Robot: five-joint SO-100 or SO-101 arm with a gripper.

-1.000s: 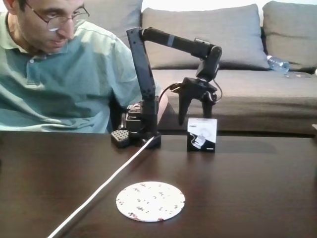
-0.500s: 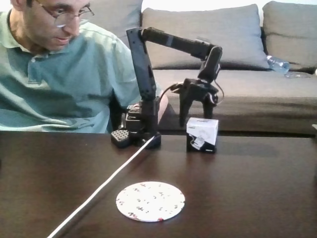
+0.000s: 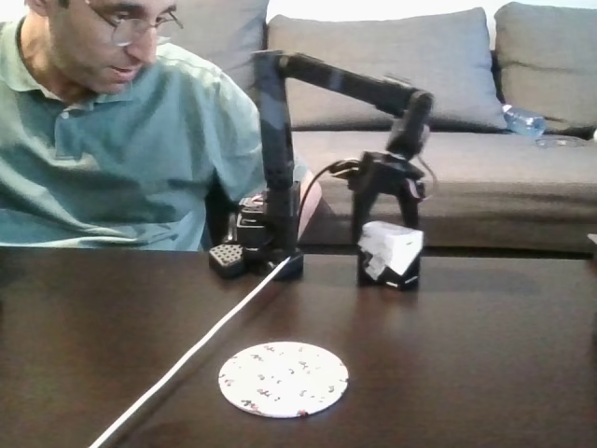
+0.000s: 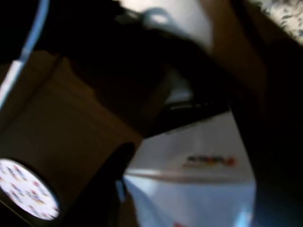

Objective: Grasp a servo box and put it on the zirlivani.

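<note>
Small white cardboard servo box (image 3: 390,254) with a black lower band is sitting tilted on the dark wooden table (image 3: 466,355), near the far edge. Black two-finger gripper (image 3: 384,224) is straddling its top; can't tell if the jaws are clamping. Box print is blurring in the wrist view (image 4: 208,161), unreadable. Flat round white floral-specked zirlivani (image 3: 284,378) is lying well apart, bare table around it.

In my fixed view the box (image 3: 389,255) sits tilted on the table (image 3: 485,355), right of the arm base (image 3: 266,245); the disc (image 3: 284,378) lies nearer me, a sofa (image 3: 485,140) behind.
</note>
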